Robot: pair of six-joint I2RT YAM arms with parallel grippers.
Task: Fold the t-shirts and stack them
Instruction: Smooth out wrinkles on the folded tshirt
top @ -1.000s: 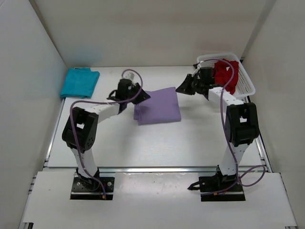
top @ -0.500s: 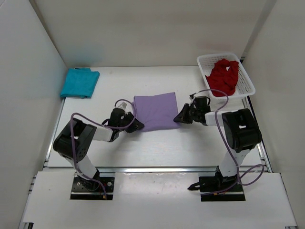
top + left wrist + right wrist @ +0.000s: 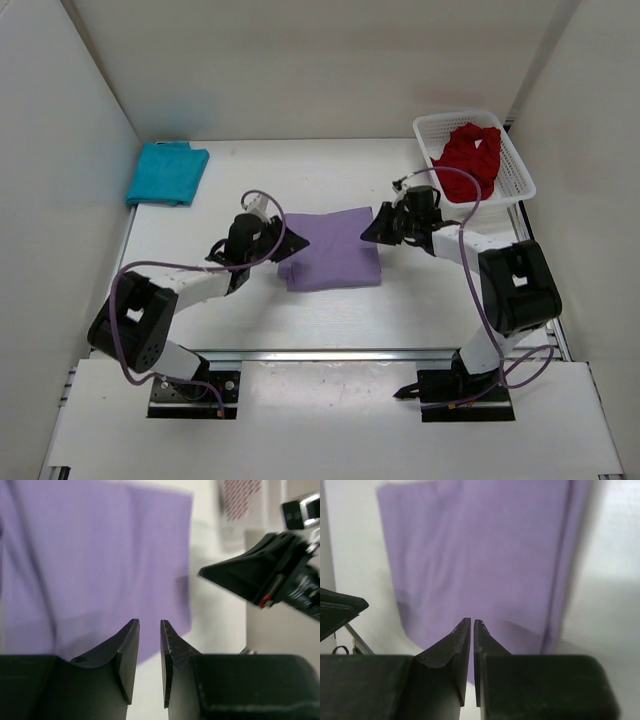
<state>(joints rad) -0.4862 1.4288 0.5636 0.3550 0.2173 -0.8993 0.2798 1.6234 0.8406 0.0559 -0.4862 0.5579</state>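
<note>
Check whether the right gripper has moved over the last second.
Yes. The right gripper has left the corner of the white basket and come toward the near edge, to the right side of the lavender t-shirt.

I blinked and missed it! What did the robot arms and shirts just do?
Both arms swung toward the near edge, then back a little. The left gripper and right gripper flank the purple t-shirt, which slid slightly nearer. Neither holds it. Unmoved: teal t-shirt, red t-shirt, basket.

Arms (image 3: 190, 285) white with black joints; purple cables (image 3: 474, 300) trailing; left tool (image 3: 149, 623) and right tool (image 3: 472, 621) black, wedge-fingered.
</note>
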